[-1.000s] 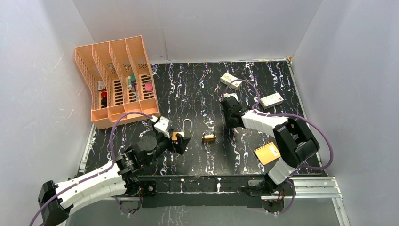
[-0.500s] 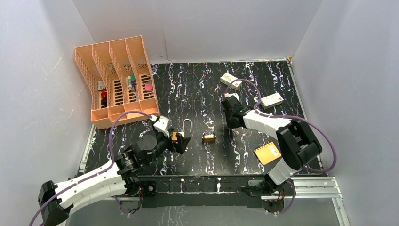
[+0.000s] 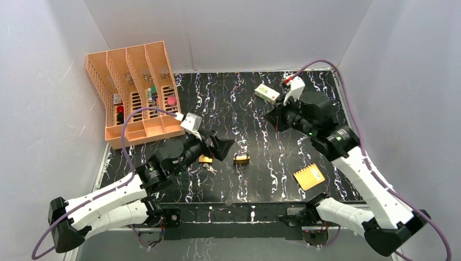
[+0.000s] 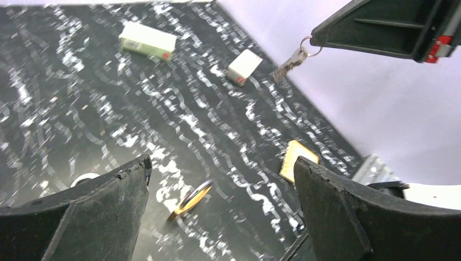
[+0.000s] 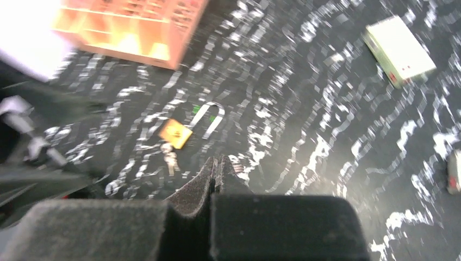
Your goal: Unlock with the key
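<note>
My right gripper (image 3: 273, 117) hangs raised over the back middle of the table, shut on the key. In the left wrist view the small silver key (image 4: 293, 57) dangles on its ring from that gripper's tip (image 4: 315, 37). From the right wrist camera the pads (image 5: 209, 174) are pressed together and the key is hidden. My left gripper (image 3: 220, 144) (image 4: 222, 163) hovers open and holds nothing. Below it lies a brass padlock (image 3: 204, 159) (image 5: 175, 133), its long shackle (image 5: 209, 117) swung out, with another small key bunch (image 3: 209, 168) beside it. A second brass padlock (image 3: 242, 159) (image 4: 190, 197) lies to the right.
An orange file organiser (image 3: 136, 92) stands at the back left. A white-green box (image 3: 267, 92) (image 4: 148, 41) lies at the back, and a smaller box (image 4: 243, 66) sits near it. An orange notebook (image 3: 309, 176) (image 4: 296, 157) rests at the front right.
My right gripper shut and rose off the table with the key, swinging back. My left gripper lifted away from the left padlock, up and to the right.
</note>
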`<act>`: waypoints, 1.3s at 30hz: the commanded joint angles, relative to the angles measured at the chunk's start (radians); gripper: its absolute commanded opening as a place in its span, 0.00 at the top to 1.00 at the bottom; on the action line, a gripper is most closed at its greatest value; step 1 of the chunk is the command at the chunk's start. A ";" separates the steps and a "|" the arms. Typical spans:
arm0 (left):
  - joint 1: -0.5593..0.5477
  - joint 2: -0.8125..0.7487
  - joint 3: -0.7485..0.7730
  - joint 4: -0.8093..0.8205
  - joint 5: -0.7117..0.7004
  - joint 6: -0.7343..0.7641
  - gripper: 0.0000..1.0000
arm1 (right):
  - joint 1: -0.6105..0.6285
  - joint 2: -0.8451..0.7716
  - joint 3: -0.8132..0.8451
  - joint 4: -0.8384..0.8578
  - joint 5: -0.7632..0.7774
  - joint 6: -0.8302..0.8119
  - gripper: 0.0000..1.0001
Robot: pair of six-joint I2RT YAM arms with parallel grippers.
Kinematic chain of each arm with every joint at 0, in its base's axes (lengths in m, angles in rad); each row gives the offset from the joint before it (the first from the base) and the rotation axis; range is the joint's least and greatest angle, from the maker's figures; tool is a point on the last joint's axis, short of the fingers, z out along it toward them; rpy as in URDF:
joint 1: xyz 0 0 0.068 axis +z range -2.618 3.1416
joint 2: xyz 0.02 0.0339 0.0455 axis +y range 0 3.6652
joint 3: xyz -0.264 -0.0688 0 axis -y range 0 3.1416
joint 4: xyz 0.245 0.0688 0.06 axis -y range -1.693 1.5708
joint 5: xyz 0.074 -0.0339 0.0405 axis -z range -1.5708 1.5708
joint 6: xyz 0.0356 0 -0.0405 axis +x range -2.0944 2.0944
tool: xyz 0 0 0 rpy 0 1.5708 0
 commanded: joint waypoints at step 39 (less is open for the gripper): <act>-0.005 0.279 0.257 0.478 0.583 0.276 0.12 | 0.004 -0.053 0.276 0.070 -0.519 0.110 1.00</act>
